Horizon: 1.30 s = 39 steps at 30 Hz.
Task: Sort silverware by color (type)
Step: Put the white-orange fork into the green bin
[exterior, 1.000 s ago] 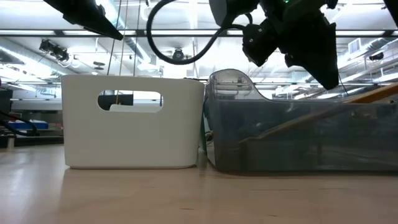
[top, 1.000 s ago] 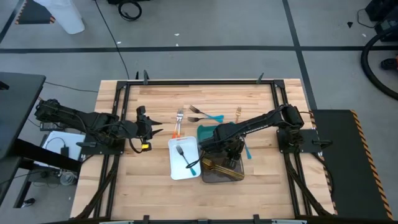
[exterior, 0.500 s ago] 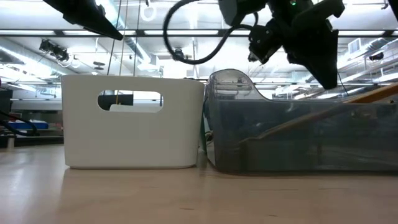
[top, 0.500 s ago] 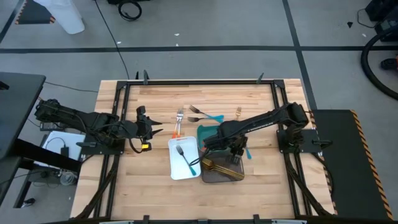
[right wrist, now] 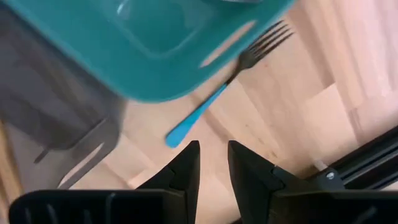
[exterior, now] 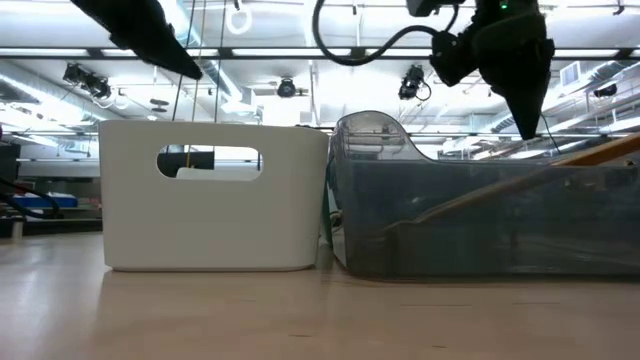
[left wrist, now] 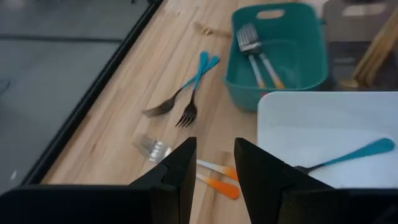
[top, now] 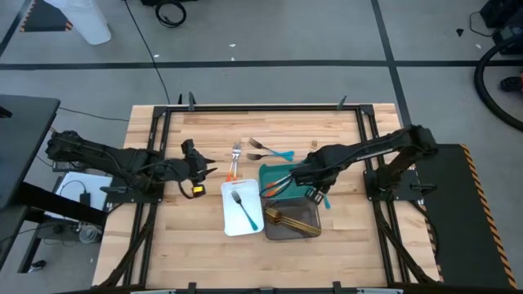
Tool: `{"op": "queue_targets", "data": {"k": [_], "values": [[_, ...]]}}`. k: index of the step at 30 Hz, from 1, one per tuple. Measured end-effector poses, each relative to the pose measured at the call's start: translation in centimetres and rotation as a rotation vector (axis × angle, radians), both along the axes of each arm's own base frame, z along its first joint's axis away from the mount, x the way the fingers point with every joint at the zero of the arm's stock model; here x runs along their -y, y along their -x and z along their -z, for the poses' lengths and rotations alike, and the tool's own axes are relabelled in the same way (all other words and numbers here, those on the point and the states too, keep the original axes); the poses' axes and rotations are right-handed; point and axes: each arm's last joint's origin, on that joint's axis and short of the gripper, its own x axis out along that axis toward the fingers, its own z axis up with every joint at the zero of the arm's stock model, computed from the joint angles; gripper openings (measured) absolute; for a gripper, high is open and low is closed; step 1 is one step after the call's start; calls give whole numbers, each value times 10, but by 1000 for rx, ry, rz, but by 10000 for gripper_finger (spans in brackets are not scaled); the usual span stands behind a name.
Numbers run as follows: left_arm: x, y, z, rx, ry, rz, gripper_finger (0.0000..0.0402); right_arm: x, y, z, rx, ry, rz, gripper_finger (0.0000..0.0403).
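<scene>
Mid-sort, several pieces not yet binned. Already placed: gold forks in the grey tray, one blue fork in the white tray, orange-handled forks in the teal tray. Loose on the bench: orange forks just ahead of the left jaws, a pair of blue forks farther ahead of them, a gold fork well beyond the right jaws, and one more blue fork just ahead of the right jaws, lying close along the teal tray's outer wall. Step in hand, as a guess: between placements, right arm hanging above the teal tray's near edge and picking a next target. Right jaws: narrow gap, nothing between them, touching nothing. Left jaws: parted a bit wider, empty, above the bench and short of the orange forks, not touching them. Next move probably calls for dropping the right jaws onto the blue handle beside the tray, lined up across the handle, clear of the tray wall, then closing and carrying to the white tray. Alternatively a left-arm reach forward and down to pinch one orange handle. Thin flat handles, so likely a low, square pinch needed to avoid slipping.
</scene>
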Motion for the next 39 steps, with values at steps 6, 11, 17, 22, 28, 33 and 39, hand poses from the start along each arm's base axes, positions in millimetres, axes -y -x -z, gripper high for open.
{"op": "queue_targets", "data": {"k": [6, 11, 17, 22, 28, 33, 39], "values": [[-16, -17, 17, -94, 106, -58, 118, 2, 15, -2, 79, 52, 37, 93], [-35, -25, 28, -149, 181, -97, 118, -1, 20, 4, 170, 113, 30, 93], [-58, -28, 34, -195, 201, -133, 118, -3, 22, 15, 222, 200, 11, 93], [-75, -32, 41, -222, 247, -131, 118, -5, 24, 13, 260, 332, 4, 93], [-90, -41, 56, -271, 290, -115, 118, -8, 31, 0, 373, 527, 21, 93], [-103, -49, 72, -314, 329, -100, 118, -15, 32, -4, 442, 602, 17, 93], [-123, -60, 96, -339, 403, -97, 118, -19, 30, -6, 502, 657, 22, 93]]}}
